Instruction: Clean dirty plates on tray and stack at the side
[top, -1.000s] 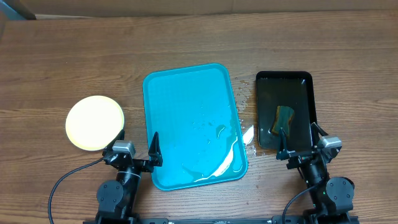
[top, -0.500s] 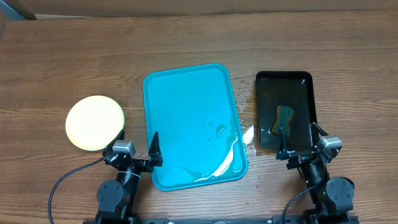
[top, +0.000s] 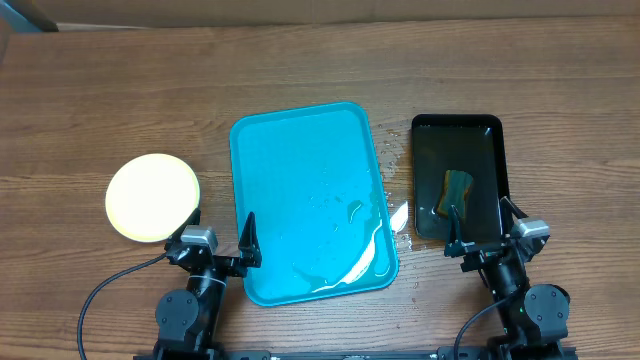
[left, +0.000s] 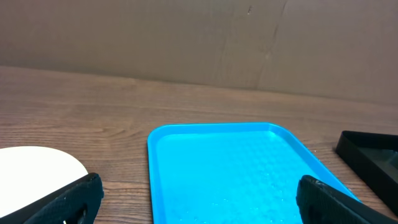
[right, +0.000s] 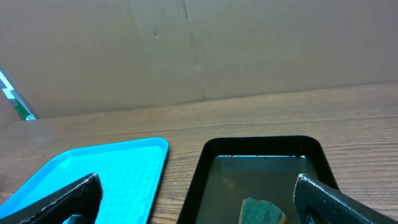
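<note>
The large turquoise rectangular plastic tray (top: 300, 170) lies mid-way across the wooden table (top: 100, 90), with water pooled toward its near right corner. A pale lime round plate (top: 153, 197) sits beside it toward the table's left edge; whether others lie beneath it cannot be told. A small black rectangular tray (top: 456, 120) on the right holds a green sponge (top: 458, 190). At the near edge, the left gripper (top: 218, 232) and right gripper (top: 482, 228) stand with jaws wide apart, holding nothing.

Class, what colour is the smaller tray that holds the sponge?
The smaller tray is black; the overhead view shows it best.
</note>
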